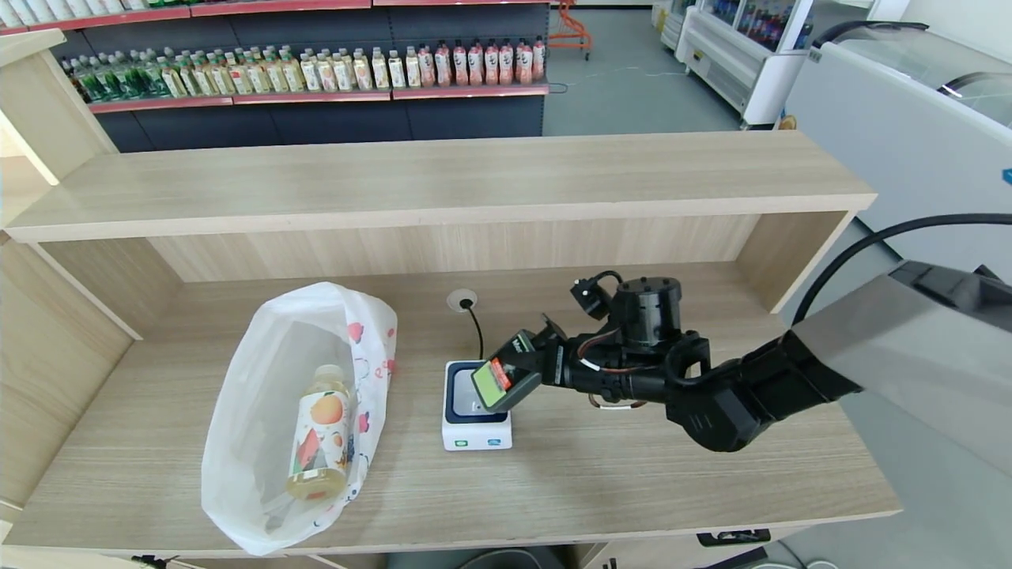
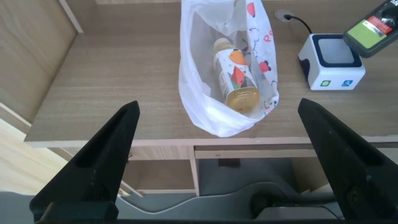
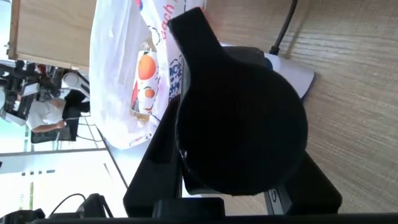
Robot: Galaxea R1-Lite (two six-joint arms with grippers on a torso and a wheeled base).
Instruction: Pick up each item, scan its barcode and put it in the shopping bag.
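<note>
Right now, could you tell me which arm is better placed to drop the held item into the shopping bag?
Right, probably. The right claw grips the green box over the scanner, with the shopping bag lying beside it on the counter. The left claw hangs open, back off the counter's near edge.

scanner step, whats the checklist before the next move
1. Green-faced box clamped in the right jaws: ok.
2. Box held above the scanner window: ok.
3. Barcode turned toward the window: cannot tell.
4. Shopping bag mouth open wide enough: ok.
5. Room in the bag beside the bottle: ok.
6. Left jaws open, apart from the bag: ok.
</note>
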